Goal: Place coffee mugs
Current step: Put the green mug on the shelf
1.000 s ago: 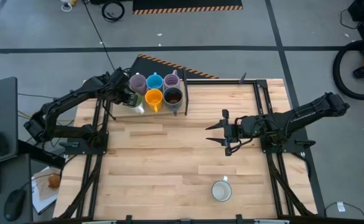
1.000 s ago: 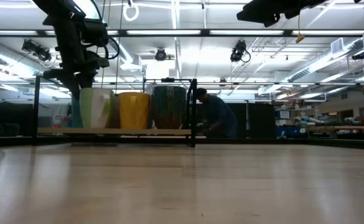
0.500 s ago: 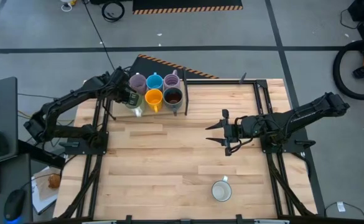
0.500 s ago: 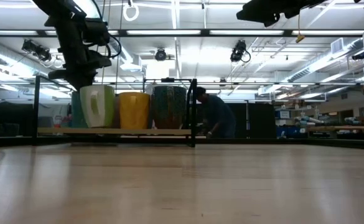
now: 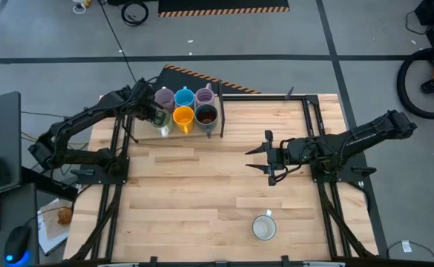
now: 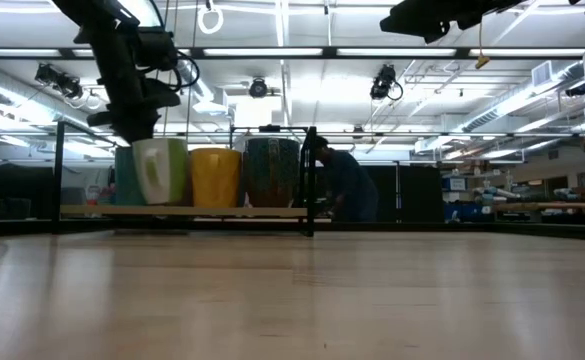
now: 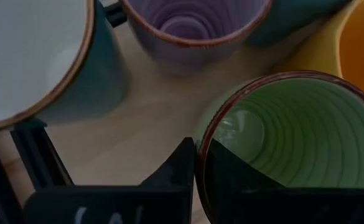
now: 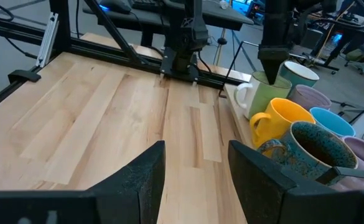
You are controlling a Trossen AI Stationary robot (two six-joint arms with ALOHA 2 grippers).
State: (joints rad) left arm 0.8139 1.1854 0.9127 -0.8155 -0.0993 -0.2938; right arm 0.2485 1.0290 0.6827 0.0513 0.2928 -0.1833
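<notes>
Coffee mugs stand crowded on a small board (image 5: 173, 133) at the table's far left: a green one (image 5: 162, 124) (image 7: 294, 137), orange (image 5: 183, 116), dark brown (image 5: 206, 115), blue (image 5: 185, 97) and two lilac (image 5: 165, 98). My left gripper (image 5: 157, 117) (image 6: 137, 135) comes down on the green mug and is shut on it. A white mug (image 5: 264, 227) stands alone near the table's front edge. My right gripper (image 5: 248, 159) hangs open over the table's middle right, above the table, holding nothing. My left gripper pinches the green mug's rim (image 7: 198, 155) at the side away from the orange mug. One finger (image 7: 231, 177) is inside the mug and one (image 7: 175, 171) outside. The fingers come steeply from above. The mug stays upright, its white handle (image 6: 153, 172) toward the table's near side.
A black frame post (image 5: 221, 122) stands at the board's right side next to the brown mug. Another mug with a white inside (image 7: 26, 56) stands close to the green one under my left arm. Bare wooden tabletop (image 5: 202, 193) lies between the board and the white mug.
My left gripper has shut on the green mug's rim and rolled its wrist a little without leaving its place. The green mug has shifted slightly toward the orange mug.
</notes>
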